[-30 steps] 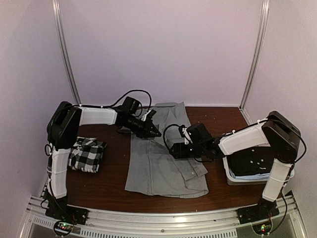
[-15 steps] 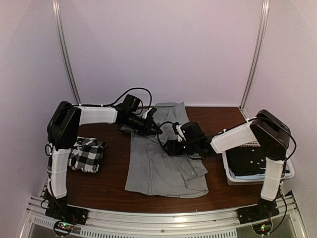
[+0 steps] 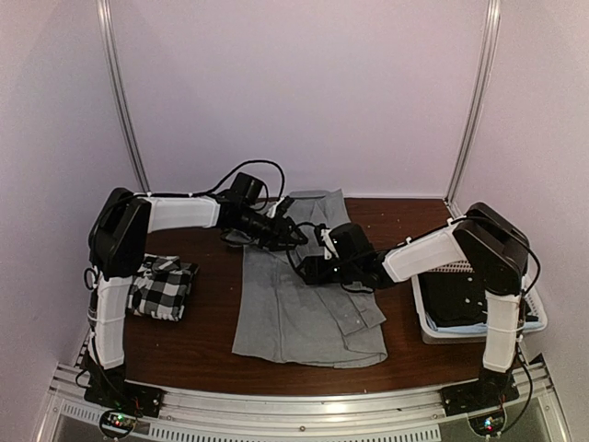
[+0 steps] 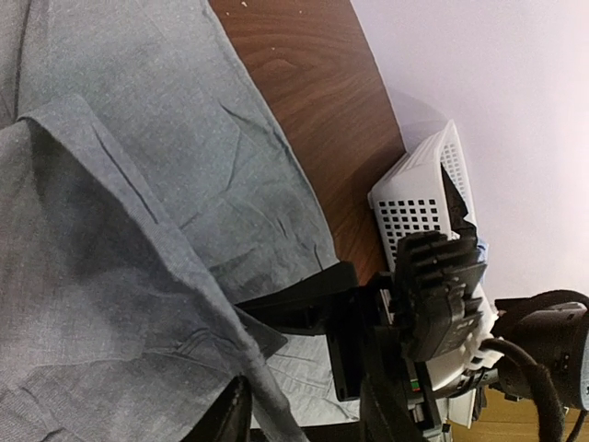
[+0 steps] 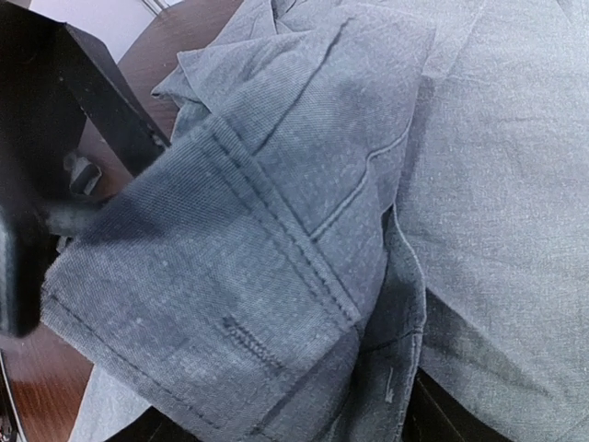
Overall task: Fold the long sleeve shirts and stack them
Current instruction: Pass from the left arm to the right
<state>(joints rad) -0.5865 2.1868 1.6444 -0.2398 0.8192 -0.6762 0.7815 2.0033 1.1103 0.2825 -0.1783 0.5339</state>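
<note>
The grey shirt (image 3: 304,304) lies spread out just left of the white basket (image 3: 433,322), with its sleeve cuff (image 5: 230,304) lifted over the body. The folded checked shirt (image 3: 161,285) sits far left of the basket. The right gripper (image 3: 308,270) has its jaws apart around the cuff. I cannot tell whether the left gripper (image 3: 296,238) pinches cloth. This is probably the sleeve fold: lay the cuff flat inside the body's edge and smooth it.

Overhead: you have soft, even light, slightly grainy, with faint shadows on the table (image 3: 202,341)
Left wrist: grey shirt (image 4: 110,230) sharp, wall (image 4: 479,74) washed pale
Right wrist: weave crisp, dark left edge blurred
</note>
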